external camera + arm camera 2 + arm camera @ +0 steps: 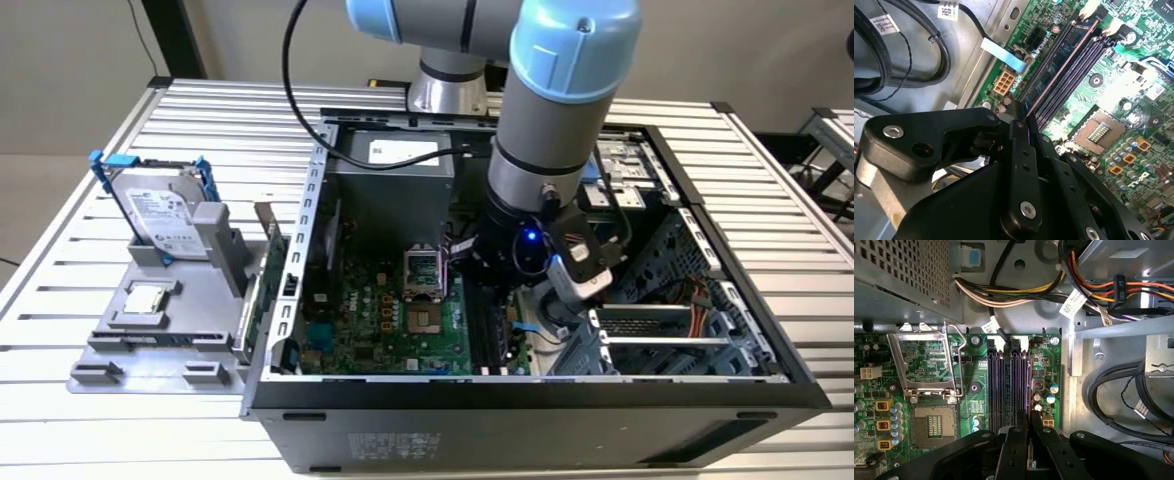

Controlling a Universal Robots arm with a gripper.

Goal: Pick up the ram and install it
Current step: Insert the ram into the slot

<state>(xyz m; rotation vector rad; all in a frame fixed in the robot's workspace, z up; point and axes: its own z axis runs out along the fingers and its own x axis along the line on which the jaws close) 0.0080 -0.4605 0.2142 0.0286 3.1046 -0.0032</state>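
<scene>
- Tool (1021,122) sits low inside the open computer case (534,400), its black fingers (1019,450) pressed close together on a thin edge-on board, the ram (1054,75).
- Ram, in the second wrist view, runs as a narrow strip from the fingertips along the black memory slots (1069,65) toward the white latches (1089,10) at their far end; it lies in line with one slot, but whether it is fully seated cannot be told.
- First wrist view: the fingers straddle the near end of the same slots (1009,385), with the ram's edge between them.
- Motherboard (387,320) is green, lying flat on the case floor; the open processor socket (934,425) with its raised metal frame (924,360) lies beside the slots.
- Exterior view: the arm (547,120) comes down from the far edge of the slatted worktop (801,250) into the middle of the case.
- Grey holder (160,330) stands on the worktop at the exterior view's left, carrying a hard drive (160,215) upright and a small square chip (147,297) below it.
- Bundled cables (1004,292) run along the case wall.
</scene>
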